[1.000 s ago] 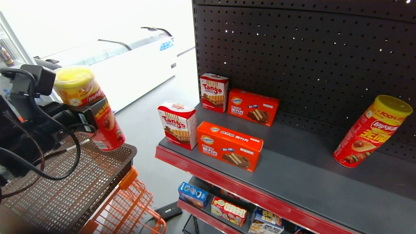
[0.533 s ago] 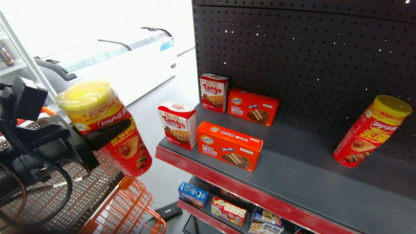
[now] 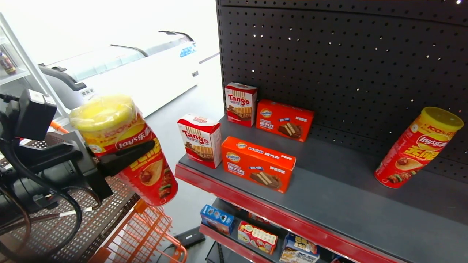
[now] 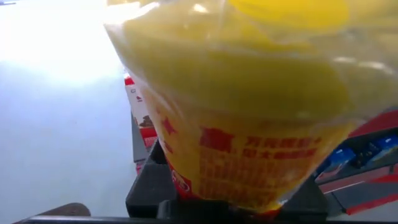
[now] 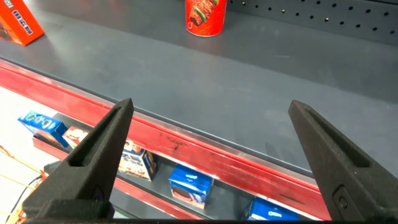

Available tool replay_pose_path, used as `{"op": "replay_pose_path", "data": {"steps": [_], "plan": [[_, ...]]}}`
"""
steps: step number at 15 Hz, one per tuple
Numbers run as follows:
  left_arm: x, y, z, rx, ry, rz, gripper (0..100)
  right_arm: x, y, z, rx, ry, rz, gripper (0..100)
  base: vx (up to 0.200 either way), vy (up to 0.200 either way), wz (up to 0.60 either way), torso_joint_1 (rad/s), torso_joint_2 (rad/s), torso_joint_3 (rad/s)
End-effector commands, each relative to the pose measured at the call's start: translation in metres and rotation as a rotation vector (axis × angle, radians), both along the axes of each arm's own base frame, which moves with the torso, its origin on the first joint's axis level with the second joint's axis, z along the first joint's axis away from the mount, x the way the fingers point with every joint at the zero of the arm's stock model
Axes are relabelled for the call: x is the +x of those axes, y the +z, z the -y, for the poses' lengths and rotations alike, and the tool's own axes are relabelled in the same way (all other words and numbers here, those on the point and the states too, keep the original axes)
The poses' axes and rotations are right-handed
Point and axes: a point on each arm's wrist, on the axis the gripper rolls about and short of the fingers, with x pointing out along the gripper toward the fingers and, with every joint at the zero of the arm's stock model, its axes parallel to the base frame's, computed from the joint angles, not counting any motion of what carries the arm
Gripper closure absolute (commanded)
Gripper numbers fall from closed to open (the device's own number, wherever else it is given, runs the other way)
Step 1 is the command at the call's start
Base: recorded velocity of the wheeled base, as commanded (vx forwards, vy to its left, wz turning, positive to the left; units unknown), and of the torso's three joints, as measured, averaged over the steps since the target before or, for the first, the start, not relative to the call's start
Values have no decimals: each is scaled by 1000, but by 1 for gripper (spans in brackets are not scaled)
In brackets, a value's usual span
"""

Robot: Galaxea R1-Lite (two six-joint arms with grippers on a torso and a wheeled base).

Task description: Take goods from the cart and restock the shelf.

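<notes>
Can (image 3: 146, 179) is gripped at its middle by the left pincer (image 3: 120, 151) and held tilted over the cart (image 3: 73, 226) edge, well apart from the shelf (image 3: 340, 197). Open floor (image 3: 172, 120) is seen between the cart and the shelf's red front edge. On the shelf, a broad bare stretch is left between the orange box (image 3: 257, 164) at the front edge and a second can (image 3: 416, 148) by the back panel. The right pincer (image 5: 211, 106) is spread wide over that front edge, with nothing between its fingers. In the left wrist view the can's lid is cut off and the fingers are largely hidden.
</notes>
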Motion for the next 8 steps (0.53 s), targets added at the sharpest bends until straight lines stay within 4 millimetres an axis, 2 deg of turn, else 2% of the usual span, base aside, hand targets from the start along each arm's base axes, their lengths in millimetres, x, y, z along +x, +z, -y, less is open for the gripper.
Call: {"op": "replay_pose_path", "data": {"steps": [1,3,5,8], "plan": [[13,0,4,3,-18,-7,100,0,0,0,0,0,-1,0,0,0,0,0,0,0],[23,11,17,-3,-85,27,100,0,0,0,0,0,-1,0,0,0,0,0,0,0],[18,11,29,-4,-174,27,100,0,0,0,-2,2,-1,0,0,0,0,0,0,0],[14,12,36,0,-269,33,100,0,0,0,-2,2,-1,0,0,0,0,0,0,0]]}}
